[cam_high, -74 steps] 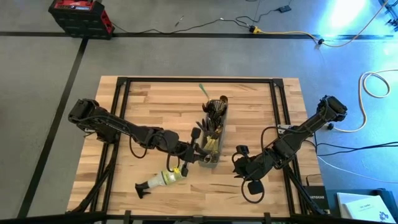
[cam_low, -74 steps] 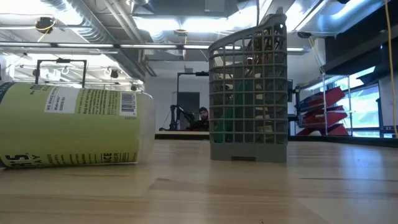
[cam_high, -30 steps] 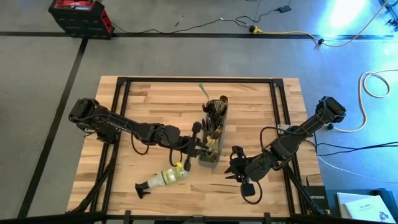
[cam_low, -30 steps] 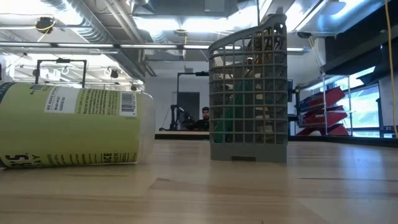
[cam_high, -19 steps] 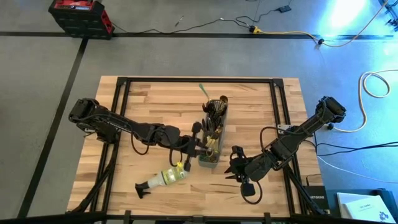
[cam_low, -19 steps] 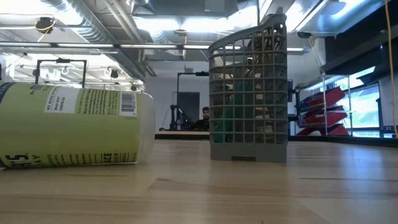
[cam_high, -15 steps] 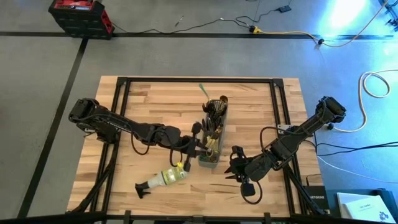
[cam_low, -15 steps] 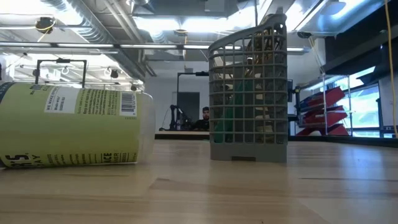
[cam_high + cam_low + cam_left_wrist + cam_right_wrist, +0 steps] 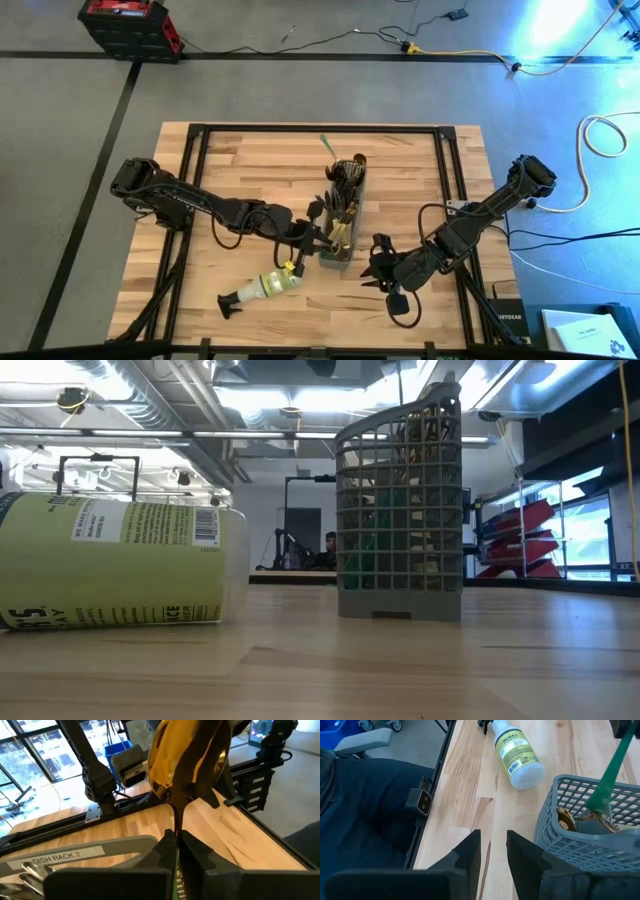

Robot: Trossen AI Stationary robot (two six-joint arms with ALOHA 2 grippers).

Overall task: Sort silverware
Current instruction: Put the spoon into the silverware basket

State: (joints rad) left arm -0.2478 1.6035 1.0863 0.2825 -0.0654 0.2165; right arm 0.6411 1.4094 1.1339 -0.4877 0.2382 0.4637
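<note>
On the near side of the wooden table [image 9: 240,170], close to you, the spray bottle [image 9: 262,287] lies on its side, with its black nozzle toward the left edge. To the right of it you find the right gripper [image 9: 381,270], high over the boards and just beside the near end of the grey mesh caddy [image 9: 340,222]; in the right wrist view its two dark fingers [image 9: 470,851] stand a little apart with only bare wood between them, so it holds nothing. Next comes the left gripper [image 9: 318,240], which reaches from the left side to the near end of the caddy. Its fingers [image 9: 200,854] are closed tight on the thin neck of a gold spoon [image 9: 189,757], and the bowl of the spoon stands up above them. In the caddy you see the rest of the silverware [image 9: 346,190], packed upright with dark and gold pieces, and in the right wrist view a green handle [image 9: 611,767] leans out over the rim. In the low view the caddy stands upright on the table, to the right of the lying bottle and apart from it. At the far end of the caddy, one green-handled piece [image 9: 327,146] sticks out toward the far edge of the table.
</note>
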